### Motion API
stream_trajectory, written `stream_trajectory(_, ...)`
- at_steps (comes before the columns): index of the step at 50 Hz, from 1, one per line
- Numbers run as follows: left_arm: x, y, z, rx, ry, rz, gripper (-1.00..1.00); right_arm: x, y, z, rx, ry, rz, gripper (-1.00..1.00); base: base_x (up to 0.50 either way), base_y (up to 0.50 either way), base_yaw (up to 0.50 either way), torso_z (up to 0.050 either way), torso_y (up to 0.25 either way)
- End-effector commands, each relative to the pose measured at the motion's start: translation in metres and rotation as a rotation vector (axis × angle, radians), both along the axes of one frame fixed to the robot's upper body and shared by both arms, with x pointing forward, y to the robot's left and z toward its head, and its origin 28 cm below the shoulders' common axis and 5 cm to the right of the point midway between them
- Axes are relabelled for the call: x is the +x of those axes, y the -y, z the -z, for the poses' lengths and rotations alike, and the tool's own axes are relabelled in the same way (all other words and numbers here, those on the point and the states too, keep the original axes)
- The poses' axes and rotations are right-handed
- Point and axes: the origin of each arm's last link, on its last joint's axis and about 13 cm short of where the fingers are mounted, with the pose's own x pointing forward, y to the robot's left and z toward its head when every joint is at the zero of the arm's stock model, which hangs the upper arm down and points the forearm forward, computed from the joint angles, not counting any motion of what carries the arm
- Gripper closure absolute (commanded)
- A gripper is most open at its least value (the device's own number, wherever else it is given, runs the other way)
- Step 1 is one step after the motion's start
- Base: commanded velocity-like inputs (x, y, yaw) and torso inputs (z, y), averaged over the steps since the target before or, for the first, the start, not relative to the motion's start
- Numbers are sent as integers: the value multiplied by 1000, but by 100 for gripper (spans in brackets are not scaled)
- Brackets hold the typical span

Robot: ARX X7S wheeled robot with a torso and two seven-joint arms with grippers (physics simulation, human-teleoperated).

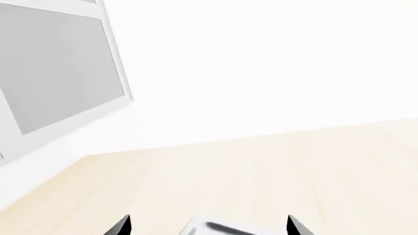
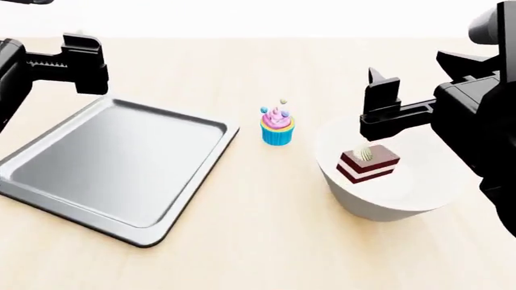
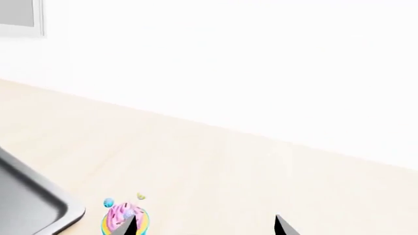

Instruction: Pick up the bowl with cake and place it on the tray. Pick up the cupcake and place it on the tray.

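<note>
Nearest the head camera, at about 8 o'clock in its view, lies the tray (image 2: pixel 113 166), a flat grey metal sheet with a dark low rim, resting on the pale wooden worktop (image 2: pixel 266 241) with nothing on it. Above its far left corner, at about 10 o'clock, hangs the left gripper (image 2: pixel 84 63), clear of the tray; in the left wrist view its two dark fingers (image 1: pixel 119 226) stand wide apart with only a corner of the tray between them, gripping nothing. That same view takes in a white wall and a grey framed panel (image 1: pixel 58 73).

Near the centre of the head view, just right of the tray's far right corner and apart from it, stands the cupcake (image 2: pixel 277 128), upright in its blue wrapper with pink frosting and small coloured candies. It also shows in the right wrist view, beside the tray's rounded corner.

At about 4 o'clock sits the bowl with cake (image 2: pixel 387 199), large and white, well apart from the tray. Inside it the cake (image 2: pixel 368 164) stands upright, dark and cream layers topped by a swirl. Over the bowl's far rim hovers the right gripper (image 2: pixel 379 112); the right wrist view shows its fingers (image 3: pixel 282 226) spread wide, holding nothing.
</note>
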Motion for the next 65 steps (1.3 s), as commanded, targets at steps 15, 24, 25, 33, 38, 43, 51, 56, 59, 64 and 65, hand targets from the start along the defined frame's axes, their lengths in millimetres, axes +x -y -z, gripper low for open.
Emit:
stream_trajectory(15,-3,-2,-1,-1,-5,-14,-100,-1,8,-9,15,-13,24,-100,46,233,0,0,0)
stream_trajectory(24,-2,-1,-2,3,-6,-14,-100,1,11,-10,22,-33,28,-100,442,0,0,0,0)
stream_trajectory(25,-3,-1,-2,3,-5,-14,-100,1,11,-10,16,-37,31,-100,0,0,0,0,13)
stream_trajectory(33,-4,-1,-2,2,-3,-17,-100,-1,11,-10,19,-65,54,-100,0,0,0,0,0)
stream_trajectory(38,-4,-2,-2,1,-4,-19,-100,-6,20,-18,40,-151,99,-100,0,0,0,0,0)
stream_trajectory(43,-7,-3,-4,2,-2,-24,-100,-27,32,-41,78,-226,128,-100,0,0,0,0,0)
stream_trajectory(51,-13,-5,-8,-1,3,-41,-100,-62,55,-62,151,-383,209,-100,0,0,0,0,0)
stream_trajectory(56,-14,-5,-9,2,-1,-46,-100,-70,66,-64,169,-438,254,-100,0,0,0,0,0)
stream_trajectory(59,-14,-6,-9,8,-5,-50,-100,-73,72,-65,175,-452,285,-100,0,0,0,0,0)
stream_trajectory(64,-14,-5,-8,14,-11,-53,-100,-79,79,-60,190,-466,310,-100,0,0,0,0,0)
stream_trajectory(65,-14,-5,-8,16,-13,-51,-100,-79,79,-58,189,-476,310,-100,0,0,0,0,0)
